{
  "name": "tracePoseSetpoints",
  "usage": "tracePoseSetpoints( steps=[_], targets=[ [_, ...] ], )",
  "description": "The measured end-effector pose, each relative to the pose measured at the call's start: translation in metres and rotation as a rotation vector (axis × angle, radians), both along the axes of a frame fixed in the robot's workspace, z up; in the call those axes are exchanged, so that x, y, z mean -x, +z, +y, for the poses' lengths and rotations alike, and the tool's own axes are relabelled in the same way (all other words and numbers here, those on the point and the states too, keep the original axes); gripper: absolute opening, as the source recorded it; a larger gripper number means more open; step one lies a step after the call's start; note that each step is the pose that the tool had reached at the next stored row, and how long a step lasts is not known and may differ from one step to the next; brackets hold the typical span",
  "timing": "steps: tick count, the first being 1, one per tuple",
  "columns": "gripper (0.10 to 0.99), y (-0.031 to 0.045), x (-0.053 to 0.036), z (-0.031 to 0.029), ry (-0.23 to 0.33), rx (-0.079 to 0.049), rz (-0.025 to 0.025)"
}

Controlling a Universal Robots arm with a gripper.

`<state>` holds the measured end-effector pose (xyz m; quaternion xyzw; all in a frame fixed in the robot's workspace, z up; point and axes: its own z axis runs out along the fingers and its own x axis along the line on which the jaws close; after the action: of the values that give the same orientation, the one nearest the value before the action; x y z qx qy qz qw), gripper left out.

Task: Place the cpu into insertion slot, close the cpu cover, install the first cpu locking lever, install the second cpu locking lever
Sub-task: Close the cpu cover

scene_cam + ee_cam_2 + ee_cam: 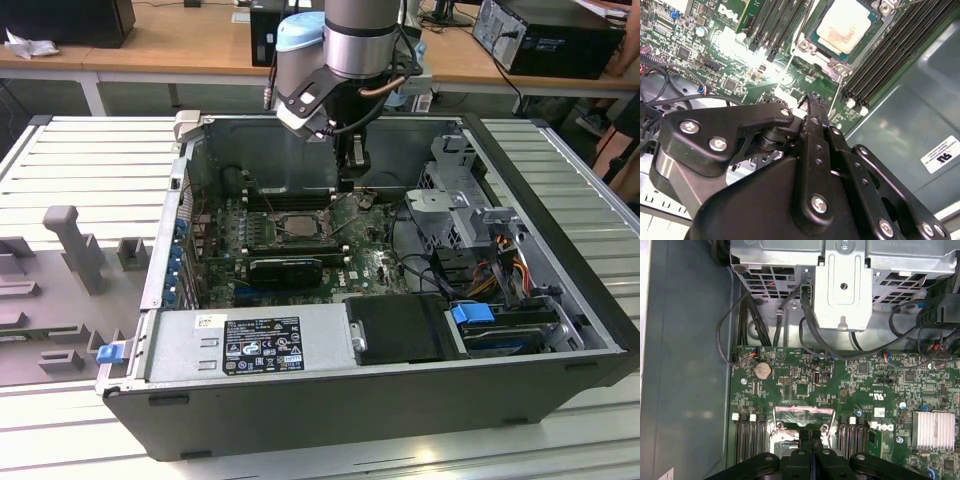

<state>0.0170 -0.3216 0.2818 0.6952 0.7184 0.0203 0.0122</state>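
With the cpu [845, 25] seated in the insertion slot [805, 46] and the pincer [812, 102] hovering close by, drawn together and empty, the closing work probably calls for a slow, straight, light press, clear of the chip's top.

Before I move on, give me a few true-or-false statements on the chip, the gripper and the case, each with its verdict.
1. The dark metal computer case lies open on top. True.
2. The flat square silver-grey cpu sits in the silver-rimmed square insertion slot. True.
3. The black gripper hangs outside the case. False: it reaches down inside, just to the exterior view's right of the slot.
4. Its jaws stand spread wide. False: they stand together.
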Motion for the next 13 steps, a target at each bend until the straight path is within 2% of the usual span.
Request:
tracePoseSetpoints(
  steps=[13],
  targets=[
    [0.106,-0.0012,-0.0063,0.0,0.0,0.0,0.0]
  ],
)
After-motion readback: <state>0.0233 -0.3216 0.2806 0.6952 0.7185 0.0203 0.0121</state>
